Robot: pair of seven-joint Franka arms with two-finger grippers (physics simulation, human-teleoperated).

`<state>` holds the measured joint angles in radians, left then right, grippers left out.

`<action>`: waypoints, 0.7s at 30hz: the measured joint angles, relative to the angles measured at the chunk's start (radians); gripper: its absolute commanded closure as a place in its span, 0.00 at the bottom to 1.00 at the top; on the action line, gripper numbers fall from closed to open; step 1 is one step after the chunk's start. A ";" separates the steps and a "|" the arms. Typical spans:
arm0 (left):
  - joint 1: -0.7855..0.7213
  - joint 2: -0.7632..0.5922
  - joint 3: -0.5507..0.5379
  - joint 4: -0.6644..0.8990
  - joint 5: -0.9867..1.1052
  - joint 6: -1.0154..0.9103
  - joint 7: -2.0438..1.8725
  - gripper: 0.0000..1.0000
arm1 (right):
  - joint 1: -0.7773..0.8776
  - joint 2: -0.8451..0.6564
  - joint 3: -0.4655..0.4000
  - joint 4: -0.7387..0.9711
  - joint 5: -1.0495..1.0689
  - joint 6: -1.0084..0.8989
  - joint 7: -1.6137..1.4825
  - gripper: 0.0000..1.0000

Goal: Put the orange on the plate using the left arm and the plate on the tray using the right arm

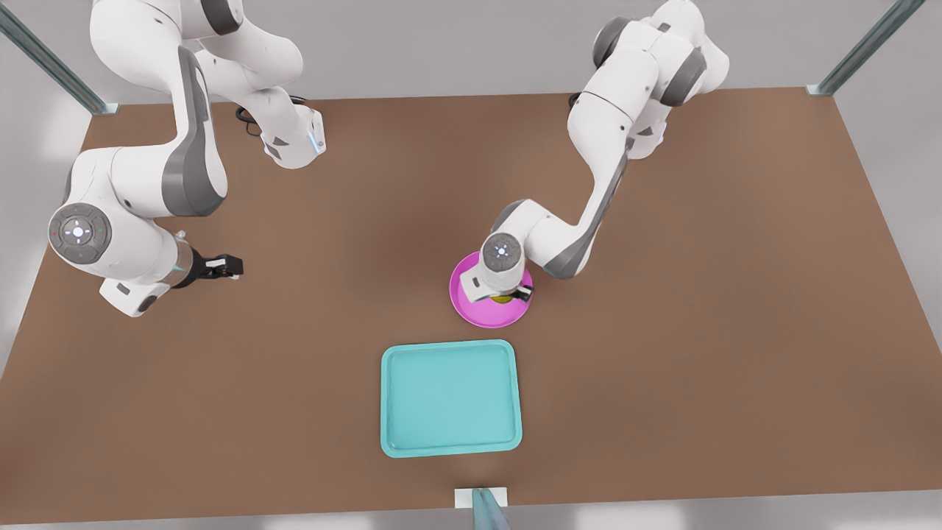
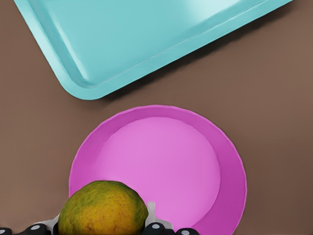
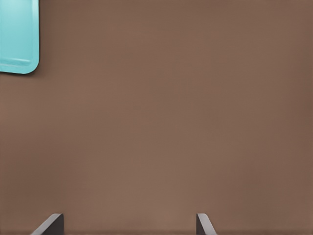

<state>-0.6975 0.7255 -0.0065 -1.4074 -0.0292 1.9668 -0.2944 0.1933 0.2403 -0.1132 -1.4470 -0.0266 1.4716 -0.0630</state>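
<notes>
The left gripper (image 1: pixel 506 295) is hanging over the plate (image 1: pixel 471 310), on the front view's right of centre, its fingers (image 2: pixel 151 215) clamped on the orange (image 2: pixel 103 208). The fruit is sitting between them above the plate's inner floor, near the plate's middle; whether it is touching the plate cannot be told. The orange is roundish, slightly wider than tall in the left wrist view, its skin mottled green at the top and orange lower down; no stem end is showing, so it is not pointing any clear way.

The plate is lying flat on the table (image 1: pixel 699 294), just beside the tray's far right corner in the front view but apart from it, brown table showing between them. The tray is lying flat near the table's front edge, its long axis running across the front view and only a little longer than its depth.

The right gripper (image 1: pixel 227 266) is waiting on the front view's left, well apart from plate and tray, its fingers (image 3: pixel 49 226) spread wide over bare table and holding nothing.
</notes>
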 measured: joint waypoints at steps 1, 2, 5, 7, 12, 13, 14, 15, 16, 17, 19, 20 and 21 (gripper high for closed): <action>-0.002 0.012 -0.005 0.001 -0.010 -0.006 -0.034 0.00 | 0.000 0.000 0.000 -0.001 0.000 0.000 0.000 0.00; -0.003 0.017 -0.009 0.001 -0.016 -0.012 -0.066 0.00 | 0.000 0.001 0.000 -0.001 0.000 0.001 0.000 0.00; -0.001 -0.016 0.008 0.003 -0.023 -0.052 -0.149 0.00 | 0.023 0.012 0.002 -0.067 0.029 0.020 0.001 0.00; 0.055 -0.194 0.185 0.043 -0.056 -0.183 -0.159 0.00 | 0.120 0.036 0.005 -0.189 0.113 0.108 0.014 0.00; 0.392 -0.463 0.171 0.199 -0.054 -0.495 -0.108 0.00 | 0.465 0.187 0.009 -0.295 0.431 0.457 0.087 0.00; 0.493 -0.537 0.069 0.127 -0.020 -0.504 -0.094 0.00 | 0.531 0.228 0.009 -0.300 0.469 0.539 0.111 0.00; 0.545 -0.564 0.018 0.110 0.007 -0.521 -0.080 0.00 | 0.568 0.264 0.010 -0.298 0.500 0.611 0.136 0.00; 0.567 -0.573 -0.007 0.102 0.028 -0.538 -0.068 0.00 | 0.585 0.301 0.015 -0.289 0.535 0.677 0.160 0.00; 0.570 -0.576 -0.011 0.098 0.044 -0.552 -0.056 0.00 | 0.594 0.335 0.025 -0.283 0.569 0.742 0.182 0.00; 0.572 -0.578 -0.011 0.096 0.057 -0.569 -0.044 0.00 | 0.598 0.363 0.032 -0.278 0.598 0.801 0.202 0.00; 0.577 -0.582 -0.010 0.095 0.073 -0.598 -0.023 0.00 | 0.600 0.404 0.040 -0.258 0.637 0.897 0.239 0.00; 0.578 -0.586 -0.008 0.095 0.078 -0.609 -0.013 0.00 | 0.598 0.417 0.041 -0.250 0.650 0.934 0.257 0.00; 0.578 -0.588 -0.005 0.095 0.081 -0.618 -0.003 0.00 | 0.591 0.425 0.042 -0.245 0.660 0.965 0.272 0.00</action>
<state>-0.1198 0.1377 -0.0118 -1.3121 0.0516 1.3491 -0.2977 0.7847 0.6651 -0.0711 -1.6919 0.6333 2.4369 0.2088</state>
